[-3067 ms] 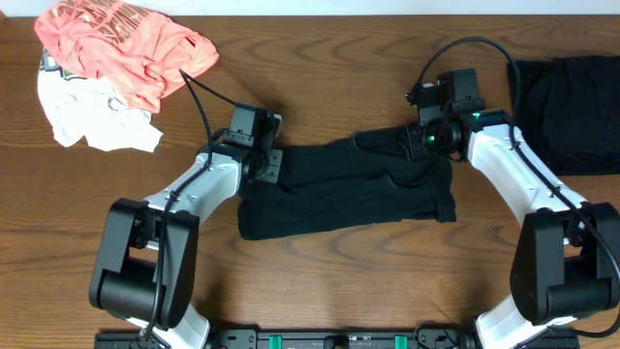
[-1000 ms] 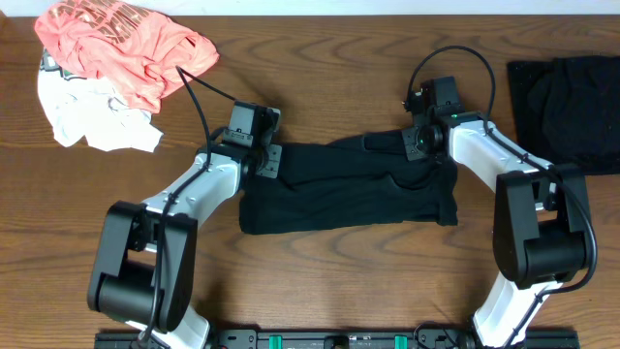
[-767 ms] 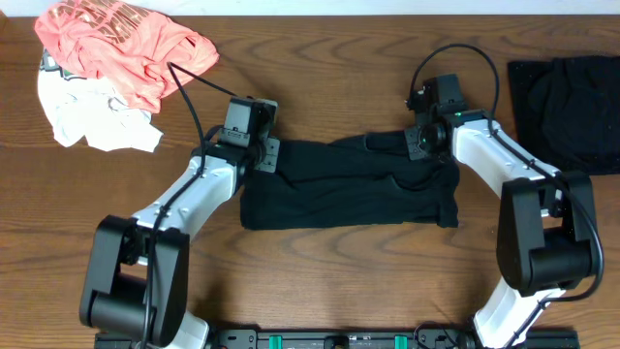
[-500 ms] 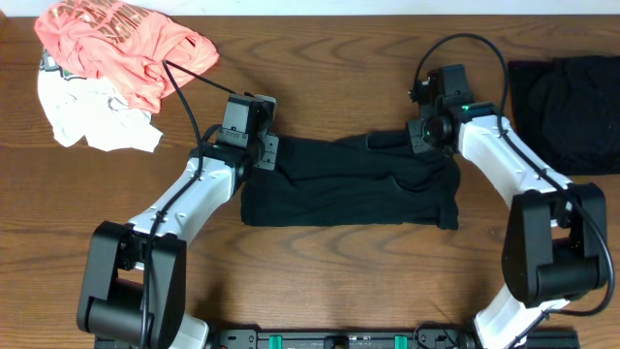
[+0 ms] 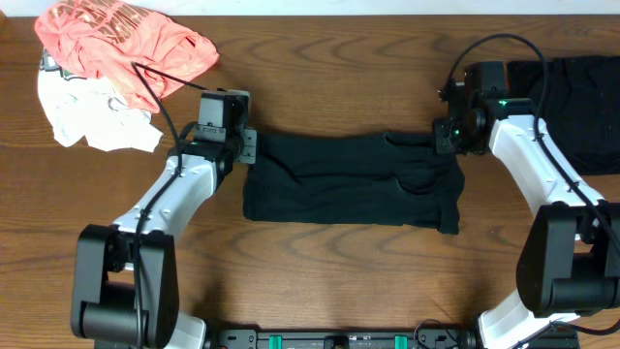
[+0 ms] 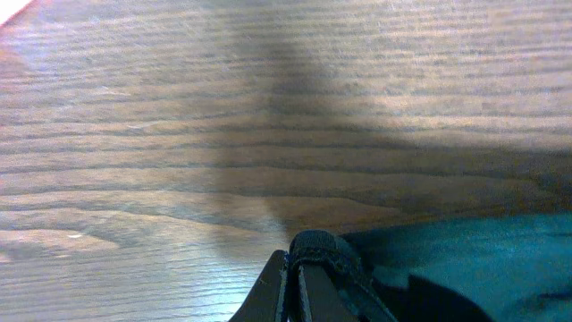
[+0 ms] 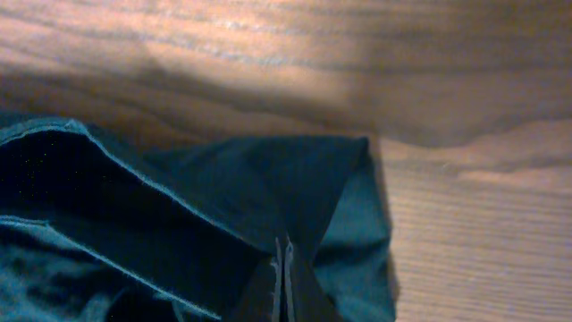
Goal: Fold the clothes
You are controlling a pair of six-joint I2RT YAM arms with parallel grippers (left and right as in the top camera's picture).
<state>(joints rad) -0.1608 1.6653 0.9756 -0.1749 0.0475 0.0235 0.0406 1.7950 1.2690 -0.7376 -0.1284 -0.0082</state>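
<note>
Spanning the gap between both grippers, a black garment [image 5: 349, 182] lies flat as a wide band on the wooden table [image 5: 339, 281]. The left gripper [image 5: 247, 147] is clenched on the cloth's upper corner, with the fabric trailing away to its right. Its wrist view shows the fingers pressed together over a rolled hem. The right gripper [image 5: 447, 138] is pinched onto a fold at the opposite upper corner, with cloth spreading to its left and below it. Just beyond the right gripper's outer side sits a pile of black clothes [image 5: 572, 97]. Well past the left gripper's outer side lie a coral-pink shirt [image 5: 126, 44] and a white garment [image 5: 92, 121].
</note>
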